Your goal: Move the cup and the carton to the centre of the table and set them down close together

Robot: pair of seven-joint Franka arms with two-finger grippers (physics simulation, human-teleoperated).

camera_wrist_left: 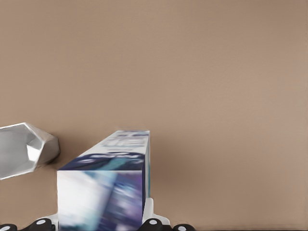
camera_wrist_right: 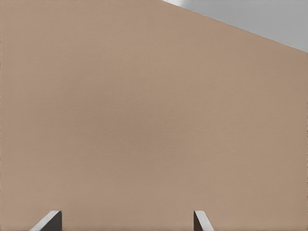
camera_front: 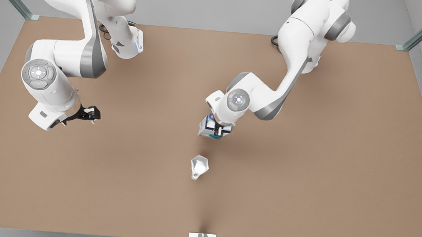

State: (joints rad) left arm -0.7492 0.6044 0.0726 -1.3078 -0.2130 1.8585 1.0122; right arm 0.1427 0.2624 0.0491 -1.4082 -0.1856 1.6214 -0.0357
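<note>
The left gripper (camera_front: 215,131) is clamping the carton (camera_front: 210,128) near the middle of the table (camera_front: 327,153); in the left wrist view its fingers (camera_wrist_left: 152,219) are pressing against the carton's (camera_wrist_left: 103,192) sides, with the dark blue and white box running away from the camera and a teal band showing along one edge; whether the carton is resting on the tabletop or hanging just above it, I cannot tell. The cup (camera_front: 199,166) is sitting on the table near the carton, toward the front view's lower edge, a gap of bare tabletop between them, its small handle pointing toward that lower edge; in the left wrist view the faceted grey cup (camera_wrist_left: 24,150) is lying just beside the carton, apart from it.

Over on the front view's left, the right gripper (camera_front: 93,115) is waiting above the table, well apart from both objects; in the right wrist view its two fingertips (camera_wrist_right: 48,221) are standing wide apart with nothing between them, looking down on plain tan tabletop (camera_wrist_right: 144,120).
</note>
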